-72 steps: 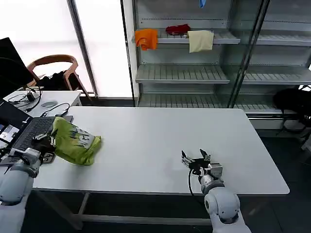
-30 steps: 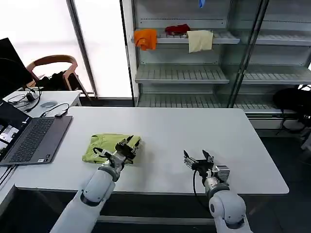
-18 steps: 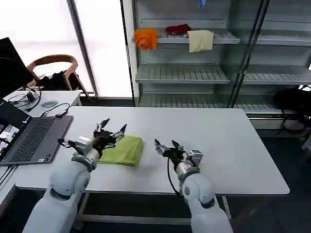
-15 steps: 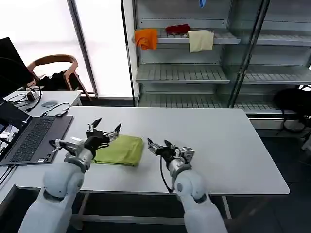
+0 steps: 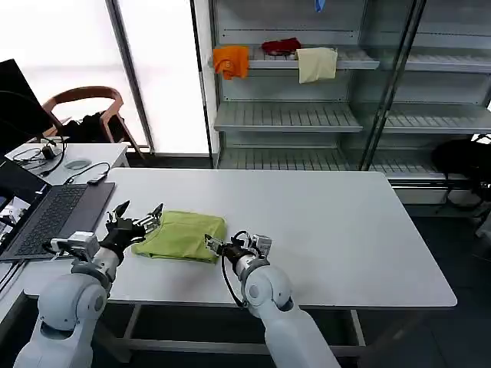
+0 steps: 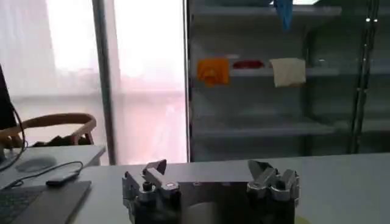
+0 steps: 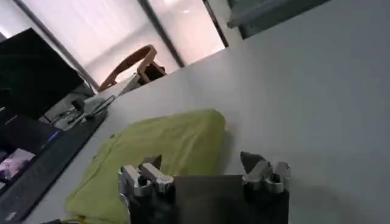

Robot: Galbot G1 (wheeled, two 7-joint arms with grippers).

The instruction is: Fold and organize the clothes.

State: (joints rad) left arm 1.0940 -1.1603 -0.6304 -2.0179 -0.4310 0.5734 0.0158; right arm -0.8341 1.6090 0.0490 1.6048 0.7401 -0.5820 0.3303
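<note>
The clothes, one lime-green T-shirt (image 5: pixel 181 234), lie folded in a flat bundle on the white table (image 5: pixel 330 222), left of the middle. My left gripper (image 5: pixel 141 215) is open at the bundle's left edge, its fingers spread just above the fabric. My right gripper (image 5: pixel 218 245) is open at the bundle's right front corner, low over the table. In the right wrist view the shirt (image 7: pixel 163 145) lies just beyond the open right gripper (image 7: pixel 201 163), with one finger over the fabric. In the left wrist view the left gripper (image 6: pixel 208 173) is open and holds nothing.
An open laptop (image 5: pixel 54 218) sits at the table's left end with cables behind it. Shelving behind the table holds an orange cloth (image 5: pixel 231 60), a red item (image 5: pixel 281 46) and a cream cloth (image 5: pixel 316 64). A wooden chair (image 5: pixel 84 103) stands at the back left.
The shirt went from a crumpled heap by the laptop to a flat folded bundle. In the last half second both open grippers moved left, the right one reaching the bundle's right corner.
</note>
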